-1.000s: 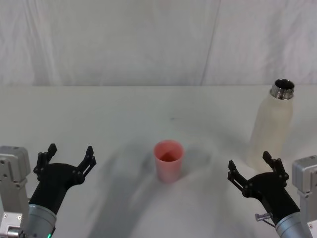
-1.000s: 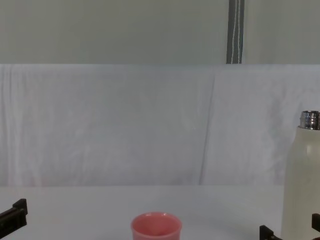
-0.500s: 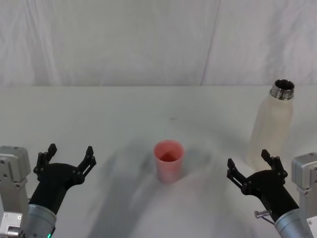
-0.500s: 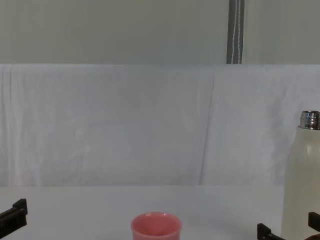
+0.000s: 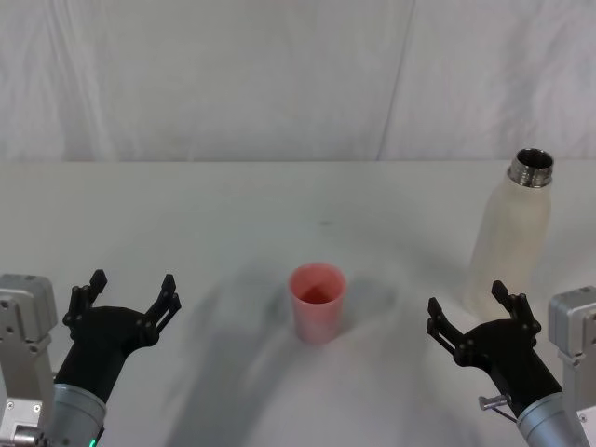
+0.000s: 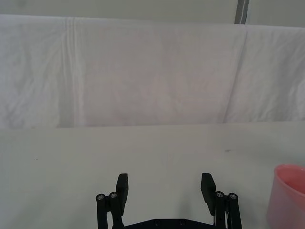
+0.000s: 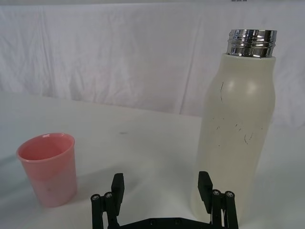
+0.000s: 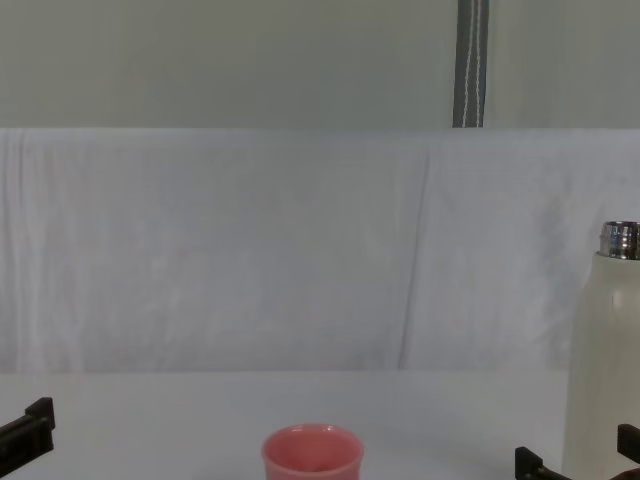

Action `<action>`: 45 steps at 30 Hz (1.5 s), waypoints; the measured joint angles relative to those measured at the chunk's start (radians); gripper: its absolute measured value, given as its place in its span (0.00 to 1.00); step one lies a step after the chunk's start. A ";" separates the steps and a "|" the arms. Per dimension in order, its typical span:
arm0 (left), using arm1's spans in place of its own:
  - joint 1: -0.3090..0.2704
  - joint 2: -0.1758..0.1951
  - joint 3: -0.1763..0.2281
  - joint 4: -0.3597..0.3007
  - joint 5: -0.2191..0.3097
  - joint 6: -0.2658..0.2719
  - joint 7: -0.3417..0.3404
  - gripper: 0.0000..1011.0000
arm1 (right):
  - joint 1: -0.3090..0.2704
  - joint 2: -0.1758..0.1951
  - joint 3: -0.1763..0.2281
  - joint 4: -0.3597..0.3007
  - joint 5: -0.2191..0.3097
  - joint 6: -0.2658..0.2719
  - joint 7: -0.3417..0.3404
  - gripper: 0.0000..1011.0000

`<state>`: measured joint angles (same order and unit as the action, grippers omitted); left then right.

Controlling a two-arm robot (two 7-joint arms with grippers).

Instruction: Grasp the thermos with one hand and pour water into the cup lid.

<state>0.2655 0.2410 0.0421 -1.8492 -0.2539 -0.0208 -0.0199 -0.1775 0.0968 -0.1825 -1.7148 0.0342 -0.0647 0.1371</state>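
on the white table (image 5: 233,200), the pink cup lid (image 5: 318,302) stands upright near the middle and serves as the landmark here; its mouth faces up, ready to receive water. the thermos (image 5: 508,237) stands upright to the robot's right of the cup lid and a little farther back, well apart from it, its cap off and the shiny threaded steel neck open at the top, so it needs only to be lifted and tipped

the right gripper (image 5: 473,323) sits to the right of the cup lid and just in front of the thermos base, its black fingers spread wide and holding nothing. in the right wrist view the thermos (image 7: 237,124) rises just beyond one finger of the right gripper (image 7: 162,191), off to one side of the gap, while the cup lid (image 7: 48,168) stands on the other side. judging from this, the arm must shift toward the bottle before the jaws can close around its body; a grasp low on the body risks tipping so tall a bottle

the left gripper (image 5: 126,296) rests to the left of the cup lid, well apart from it, fingers likewise spread and empty, and looks parked since the task calls for one hand. the grasp has not yet begun and no water has been poured, as far as can be judged
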 joint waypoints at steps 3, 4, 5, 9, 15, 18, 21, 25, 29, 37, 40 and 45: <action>0.000 0.000 0.000 0.000 0.000 0.000 0.000 0.99 | 0.000 0.000 0.000 0.000 0.000 0.000 0.000 0.99; 0.000 0.000 0.000 0.000 0.000 0.000 0.000 0.99 | 0.000 0.000 0.000 0.000 0.000 0.000 0.000 0.99; 0.000 0.000 0.000 0.000 0.000 0.000 0.000 0.99 | 0.000 0.000 0.000 -0.001 -0.001 0.000 0.000 0.99; 0.000 0.000 0.000 0.000 0.000 0.000 0.000 0.99 | -0.001 0.000 0.000 -0.001 -0.001 0.000 0.000 0.99; 0.000 0.000 0.000 0.000 0.000 0.000 0.000 0.99 | -0.001 0.000 0.000 -0.001 -0.001 0.000 -0.001 0.99; 0.000 0.000 0.000 0.000 0.000 0.000 0.000 0.99 | -0.001 0.000 0.000 -0.001 -0.001 0.000 -0.001 0.99; 0.000 0.000 0.000 0.000 0.000 0.000 0.000 0.99 | -0.001 0.000 0.000 -0.001 -0.001 0.000 -0.001 0.99; 0.000 0.000 0.000 0.000 0.000 0.000 0.000 0.99 | -0.001 0.000 0.000 -0.001 -0.001 0.000 -0.002 0.99; 0.000 0.000 0.000 0.000 0.000 0.000 0.000 0.99 | -0.001 0.000 0.000 -0.001 -0.001 0.000 -0.002 0.99; 0.000 0.000 0.000 0.000 0.000 0.000 0.000 0.99 | -0.001 0.000 0.000 -0.001 -0.001 0.000 -0.002 0.99; 0.000 0.000 0.000 0.000 0.000 0.000 0.000 0.99 | -0.001 0.000 0.000 -0.001 -0.001 0.000 -0.002 0.99; 0.000 0.000 0.000 0.000 0.000 0.000 0.000 0.99 | -0.001 0.000 0.000 -0.001 -0.001 0.000 -0.002 0.99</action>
<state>0.2655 0.2409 0.0421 -1.8492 -0.2539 -0.0208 -0.0199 -0.1784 0.0968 -0.1826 -1.7160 0.0331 -0.0647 0.1354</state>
